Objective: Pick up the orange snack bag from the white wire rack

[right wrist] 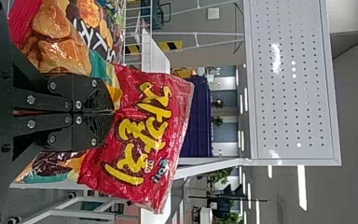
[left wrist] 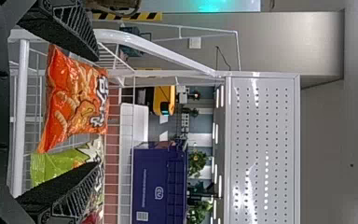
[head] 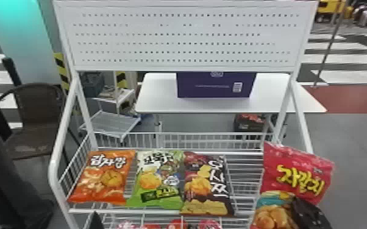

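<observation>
Holds left gripper (head: 96, 220) with fingers spread, near the left front of the white wire rack (head: 53, 170). Pinches a red bag (head: 301, 173) in right gripper (head: 311, 213), at the rack's right side. Has the orange snack bag (head: 103, 178) lying at the rack's left end, a green bag (head: 158, 179) beside it, and a purple box (head: 216, 86) behind the rack.

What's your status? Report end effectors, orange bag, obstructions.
Left end effector open, empty. Right end effector shut on red bag. Orange bag on rack, ungripped. Green bag close beside it.
</observation>
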Controlling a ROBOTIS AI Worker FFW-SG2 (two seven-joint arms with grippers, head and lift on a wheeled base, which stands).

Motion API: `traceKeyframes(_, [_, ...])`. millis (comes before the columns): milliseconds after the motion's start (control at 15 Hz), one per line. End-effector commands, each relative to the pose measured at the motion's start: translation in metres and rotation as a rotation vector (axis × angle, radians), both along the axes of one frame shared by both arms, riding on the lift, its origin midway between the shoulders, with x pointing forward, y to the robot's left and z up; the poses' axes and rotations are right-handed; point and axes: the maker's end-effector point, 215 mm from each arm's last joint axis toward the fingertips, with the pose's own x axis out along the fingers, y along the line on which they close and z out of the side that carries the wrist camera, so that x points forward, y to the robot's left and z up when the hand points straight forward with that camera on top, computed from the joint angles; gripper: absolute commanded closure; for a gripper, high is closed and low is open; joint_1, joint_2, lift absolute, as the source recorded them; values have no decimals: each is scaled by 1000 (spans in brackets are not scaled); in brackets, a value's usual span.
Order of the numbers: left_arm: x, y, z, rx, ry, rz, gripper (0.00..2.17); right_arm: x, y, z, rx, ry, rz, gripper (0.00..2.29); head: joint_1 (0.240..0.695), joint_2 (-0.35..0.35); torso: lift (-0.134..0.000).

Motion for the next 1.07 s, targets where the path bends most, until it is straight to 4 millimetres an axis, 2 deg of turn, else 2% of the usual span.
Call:
traceKeyframes(0, [0,0,-1,0,4,-1,87,0,0,0,0,0,1,2219,499,0,0])
traceKeyframes(800, [0,-4,-2,1,6,-11,87,-2,0,0,-4,3,3,2219,499,0,0])
traceKeyframes(1000, [13,-7,-2,2,10,-19,87,-3,0,-1,-3,4,4,2219,499,0,0])
